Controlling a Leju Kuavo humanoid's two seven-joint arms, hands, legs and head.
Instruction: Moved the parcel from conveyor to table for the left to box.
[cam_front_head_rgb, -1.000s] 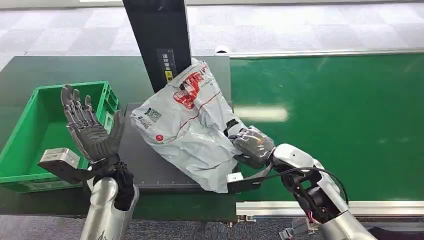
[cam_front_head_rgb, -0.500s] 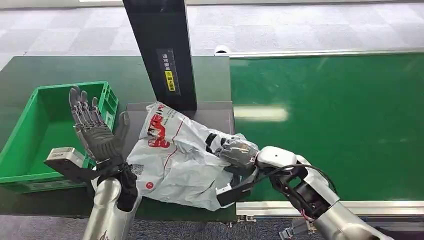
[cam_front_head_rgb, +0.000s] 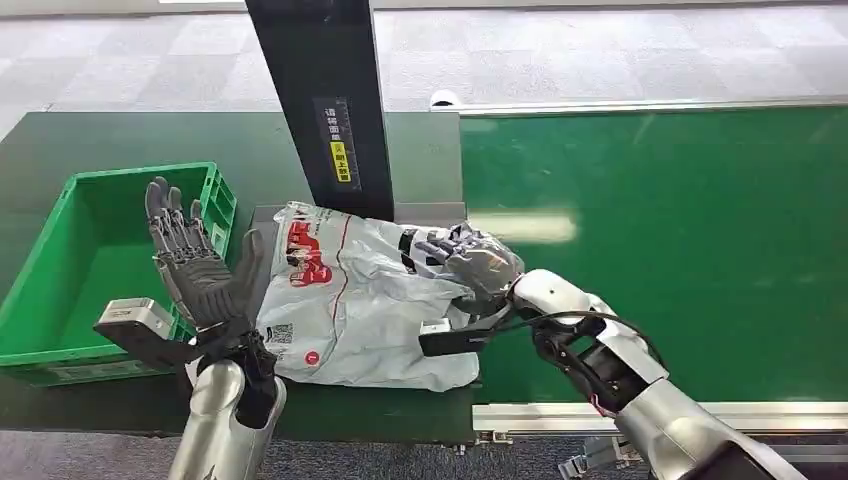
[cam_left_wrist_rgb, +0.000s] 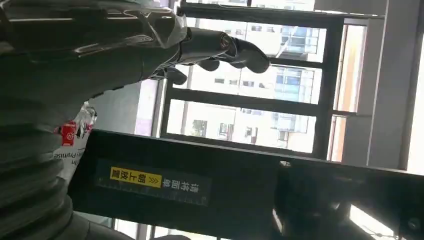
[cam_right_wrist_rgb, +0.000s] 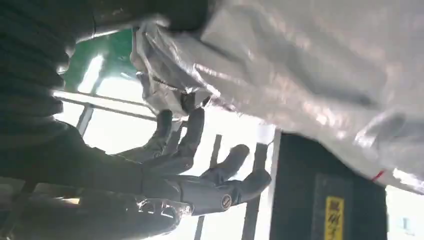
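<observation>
The parcel (cam_front_head_rgb: 350, 300), a grey-white plastic mailer with red print, lies flat on the dark plate (cam_front_head_rgb: 440, 214) of the table, in front of the black post. My right hand (cam_front_head_rgb: 470, 262) hovers at the parcel's far right corner with its fingers spread; the right wrist view has those fingers (cam_right_wrist_rgb: 200, 185) extended and apart beside the crinkled bag (cam_right_wrist_rgb: 310, 75). My left hand (cam_front_head_rgb: 200, 275) is raised and open, palm toward the parcel's left edge, holding nothing. The left wrist view looks past its fingers (cam_left_wrist_rgb: 215, 47) to a corner of the parcel (cam_left_wrist_rgb: 75, 140).
A green crate (cam_front_head_rgb: 60, 270) stands on the table left of the parcel, right behind my left hand. The black post (cam_front_head_rgb: 325, 100) with a yellow label rises behind the parcel. The green conveyor belt (cam_front_head_rgb: 680, 250) stretches to the right, its metal rail (cam_front_head_rgb: 640, 412) at the near edge.
The parcel went from tilted up against the post to lying flat on the plate. My right hand let go, spread its fingers and moved to the far right corner. The left hand shifted slightly.
</observation>
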